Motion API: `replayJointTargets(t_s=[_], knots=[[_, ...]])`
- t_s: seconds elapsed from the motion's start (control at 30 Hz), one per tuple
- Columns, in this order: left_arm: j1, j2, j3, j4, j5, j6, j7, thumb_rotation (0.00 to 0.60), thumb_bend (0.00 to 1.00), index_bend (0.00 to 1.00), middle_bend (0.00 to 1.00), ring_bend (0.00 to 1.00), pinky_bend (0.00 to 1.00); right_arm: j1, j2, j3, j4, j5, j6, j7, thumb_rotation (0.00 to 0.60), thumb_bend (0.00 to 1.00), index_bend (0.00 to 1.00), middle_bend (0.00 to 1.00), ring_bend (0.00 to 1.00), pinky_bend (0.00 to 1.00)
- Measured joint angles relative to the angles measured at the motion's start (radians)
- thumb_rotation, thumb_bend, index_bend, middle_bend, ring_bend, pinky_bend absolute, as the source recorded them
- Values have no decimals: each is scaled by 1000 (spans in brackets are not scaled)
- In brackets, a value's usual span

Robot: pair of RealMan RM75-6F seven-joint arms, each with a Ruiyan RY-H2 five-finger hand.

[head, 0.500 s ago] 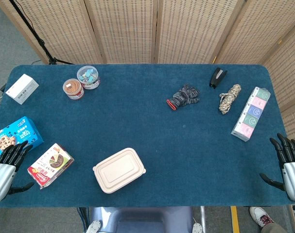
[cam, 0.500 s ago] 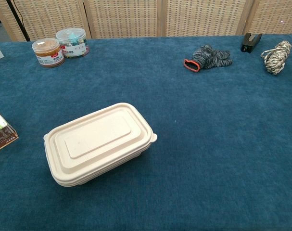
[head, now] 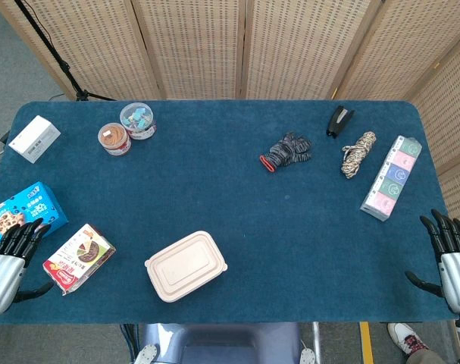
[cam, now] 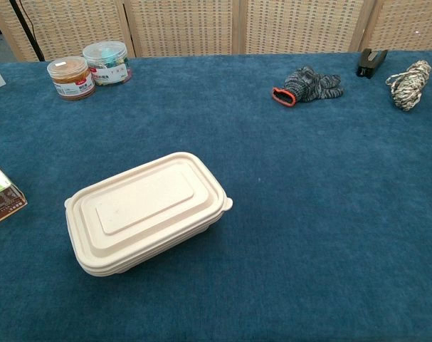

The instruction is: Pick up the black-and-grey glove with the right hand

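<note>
Since the earlier frames, the right hand (head: 451,254) has dropped slightly toward the near edge at 4 o'clock; nothing else has moved. Both it and the left hand (head: 10,256), at 8 o'clock, hang off the table (head: 290,227) with fingers apart, holding nothing. The black-and-grey glove (head: 287,152) lies untouched at 1 o'clock. Bare cloth runs between it and the right hand. A rope bundle (head: 358,153), stapler (head: 338,120) and long box (head: 392,177) flank that route; the lidded container (head: 186,265) sits at 6 o'clock.

We see a woven folding screen (head: 214,45) behind the blue-carpeted table (head: 290,220), grey floor (head: 10,68) at left, even lighting.
</note>
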State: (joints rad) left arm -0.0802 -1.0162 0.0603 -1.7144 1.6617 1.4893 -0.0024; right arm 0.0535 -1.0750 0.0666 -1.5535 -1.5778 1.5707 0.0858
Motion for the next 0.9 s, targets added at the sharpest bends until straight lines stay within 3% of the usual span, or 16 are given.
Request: replayJointTargets(t_s=[0.17, 0.37, 0.57, 0.9], knots=[[-2, -13, -12, 4, -5, 4, 15, 600, 0, 0, 0, 0, 0, 48, -15, 15, 31, 16, -76, -2, 600, 0, 56, 0, 0, 0], [-12, -26, -24, -5, -29, -15, 40, 600, 0, 0, 0, 0, 0, 198, -42, 54, 124, 29, -268, 40, 600, 0, 103, 0, 0, 0], [-26, -37, -48, -10, -88, -43, 63, 600, 0, 0, 0, 0, 0, 372, -125, 90, 345, 46, -478, 180, 600, 0, 113, 0, 0, 0], [-44, -54, -82, -16, -179, -84, 103, 600, 0, 0, 0, 0, 0, 626, -371, 121, 777, 81, -734, 367, 600, 0, 127, 0, 0, 14]])
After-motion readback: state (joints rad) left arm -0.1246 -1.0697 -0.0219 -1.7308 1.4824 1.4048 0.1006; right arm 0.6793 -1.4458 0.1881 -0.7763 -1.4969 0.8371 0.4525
